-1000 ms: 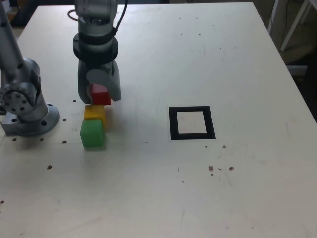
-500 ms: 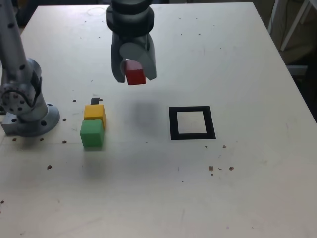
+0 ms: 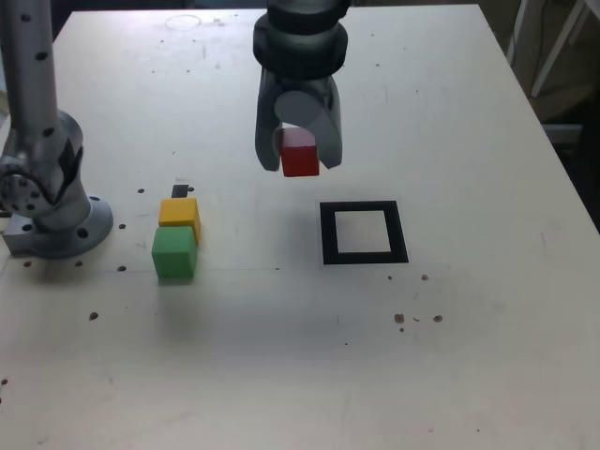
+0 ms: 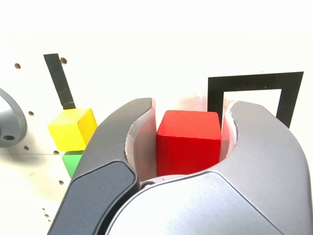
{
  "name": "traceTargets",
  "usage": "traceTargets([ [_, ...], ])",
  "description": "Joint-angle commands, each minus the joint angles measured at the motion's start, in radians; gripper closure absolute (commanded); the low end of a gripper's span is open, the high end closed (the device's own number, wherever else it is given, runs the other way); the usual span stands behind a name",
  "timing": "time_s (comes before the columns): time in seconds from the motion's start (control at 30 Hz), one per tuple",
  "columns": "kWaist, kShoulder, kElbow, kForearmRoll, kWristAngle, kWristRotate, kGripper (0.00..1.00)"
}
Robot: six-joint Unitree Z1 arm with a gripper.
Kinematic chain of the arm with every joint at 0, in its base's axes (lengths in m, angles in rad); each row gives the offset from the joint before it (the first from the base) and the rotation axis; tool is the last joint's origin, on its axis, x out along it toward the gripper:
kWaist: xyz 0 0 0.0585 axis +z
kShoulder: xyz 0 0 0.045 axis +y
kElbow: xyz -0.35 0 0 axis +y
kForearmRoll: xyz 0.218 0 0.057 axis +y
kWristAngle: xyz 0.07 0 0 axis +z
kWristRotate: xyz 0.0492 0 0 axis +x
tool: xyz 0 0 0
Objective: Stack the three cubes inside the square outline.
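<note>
Above the table [image 3: 469,112], the gripper [image 3: 299,161] pinched the red cube [image 3: 300,155] aloft near the square outline [image 3: 363,232]; yellow cube [image 3: 178,213] touched green cube [image 3: 174,253]

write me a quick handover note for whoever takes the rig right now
Gripper: shut on the red cube, held in the air, short of the square outline.
Yellow cube and green cube: touching on the table, toward the exterior view's left, near the arm's base.
Done: red cube picked up.
Left: the outline is empty; set red inside it, then stack the other two on top.
</note>
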State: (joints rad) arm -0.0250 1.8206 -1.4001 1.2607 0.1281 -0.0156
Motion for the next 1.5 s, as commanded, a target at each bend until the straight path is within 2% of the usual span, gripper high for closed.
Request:
traceTargets([
  [0.0, -0.023, 0.031, -0.027, 0.006, -0.004, -0.016, 0.67],
  [0.53, -0.048, 0.181, -0.097, -0.041, -0.037, -0.047, 0.67],
  [1.3, -0.050, 0.281, -0.121, -0.097, -0.045, -0.048, 0.66],
  [1.37, -0.050, 0.284, -0.121, -0.100, -0.043, -0.046, 0.58],
  [1.47, -0.050, 0.287, -0.117, -0.101, -0.041, -0.042, 0.31],
])
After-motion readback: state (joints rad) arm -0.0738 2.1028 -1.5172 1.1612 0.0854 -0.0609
